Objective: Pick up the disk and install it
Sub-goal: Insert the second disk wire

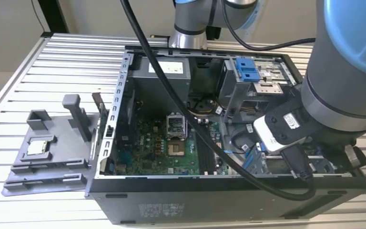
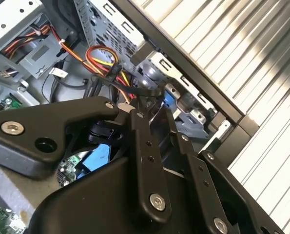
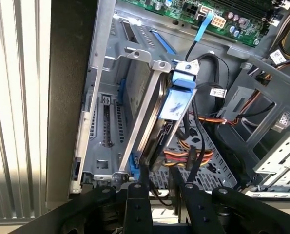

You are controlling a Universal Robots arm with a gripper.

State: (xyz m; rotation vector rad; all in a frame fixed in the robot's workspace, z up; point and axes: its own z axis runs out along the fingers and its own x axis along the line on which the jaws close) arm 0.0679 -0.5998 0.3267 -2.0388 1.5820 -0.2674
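Even, diffuse light falls on the scene, with no hard shadows. In the exterior view the ribbed silver metal surface (image 1: pixel 55 62) is bright and slightly washed out, while the open black computer case (image 1: pixel 234 200) stays dim inside, its green motherboard (image 1: pixel 170 143) lit only softly. The large blue-and-grey robot arm (image 1: pixel 354 57) close to the lens is soft and out of focus. In the second wrist view the ribs of that surface glare pale, and the black claw (image 2: pixel 149 161) linkages nearest the camera are dark with faint sheen. In the first wrist view the ribs are overexposed to near white; the case bay beyond the claw (image 3: pixel 157 187) is sharp.
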